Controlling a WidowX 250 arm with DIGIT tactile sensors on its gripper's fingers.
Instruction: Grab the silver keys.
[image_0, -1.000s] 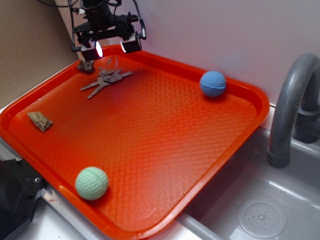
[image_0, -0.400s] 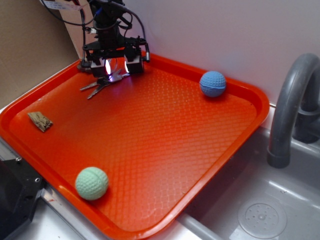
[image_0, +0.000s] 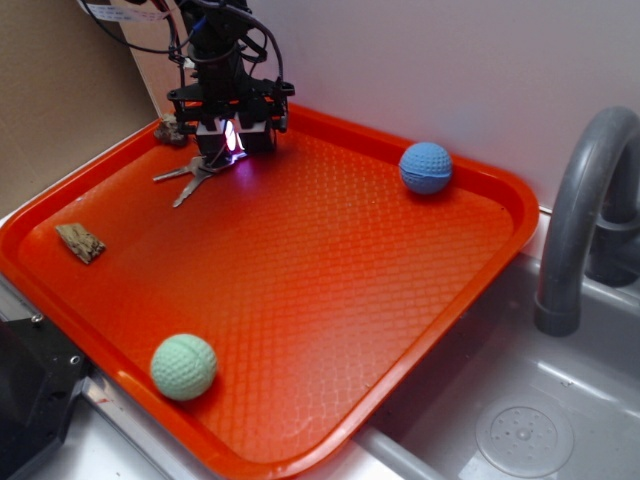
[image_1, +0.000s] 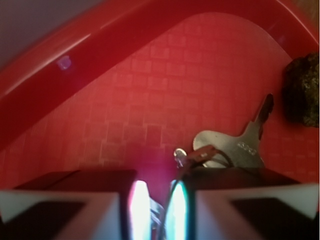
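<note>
At about eleven o'clock on the orange tray (image_0: 480, 260), the gripper (image_0: 232, 140) is down with its jaws nearly closed on the ring end of the silver keys (image_0: 188, 177), which still need lifting off.

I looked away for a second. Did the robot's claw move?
Yes. The claw came down from above the tray's back rim and closed its fingers on the keys.
</note>
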